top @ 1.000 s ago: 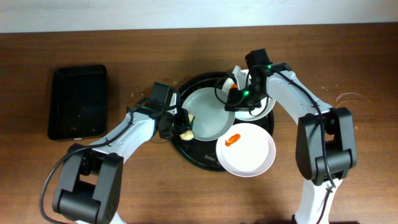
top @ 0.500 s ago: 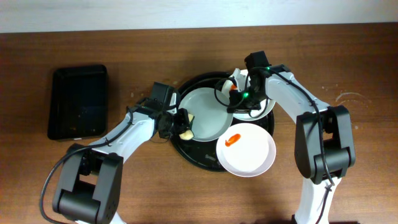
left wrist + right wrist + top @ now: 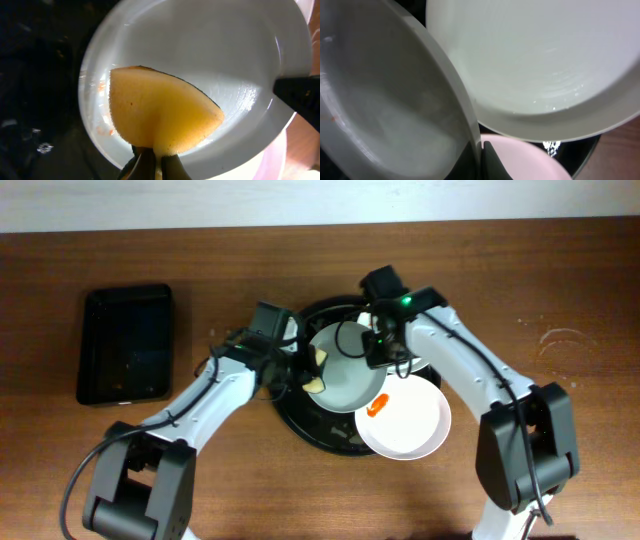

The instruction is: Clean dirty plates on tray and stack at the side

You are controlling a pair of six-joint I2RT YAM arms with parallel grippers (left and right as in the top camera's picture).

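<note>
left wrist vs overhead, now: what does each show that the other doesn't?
Left wrist only: faint orange specks on the centre plate, near its rim beside the sponge.
Overhead only: the rectangular tray, and the orange smear on the front plate.
Both: the left gripper shut on the sponge over the centre plate, with the round tray under it.
</note>
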